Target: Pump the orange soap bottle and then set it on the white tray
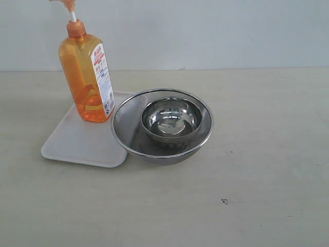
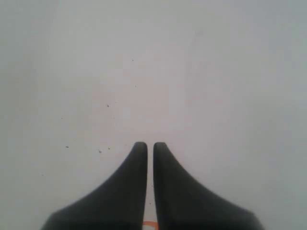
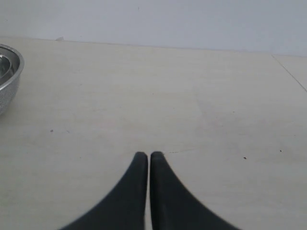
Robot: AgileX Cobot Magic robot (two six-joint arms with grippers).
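The orange soap bottle (image 1: 87, 82) stands upright on the far part of the white tray (image 1: 77, 144), and its pump head is cut off by the top edge of the exterior view. Neither gripper shows in that view. In the left wrist view my left gripper (image 2: 149, 143) is shut, its black fingers facing a plain pale surface; a thin orange sliver (image 2: 149, 224) shows low between them, and I cannot tell whether it touches them. My right gripper (image 3: 145, 153) is shut with nothing in it, above bare tabletop.
A round steel mesh strainer (image 1: 162, 126) with a smaller steel bowl (image 1: 171, 119) inside it overlaps the tray's right edge, close beside the bottle. The strainer's rim (image 3: 8, 76) also shows at the edge of the right wrist view. A wall backs the table.
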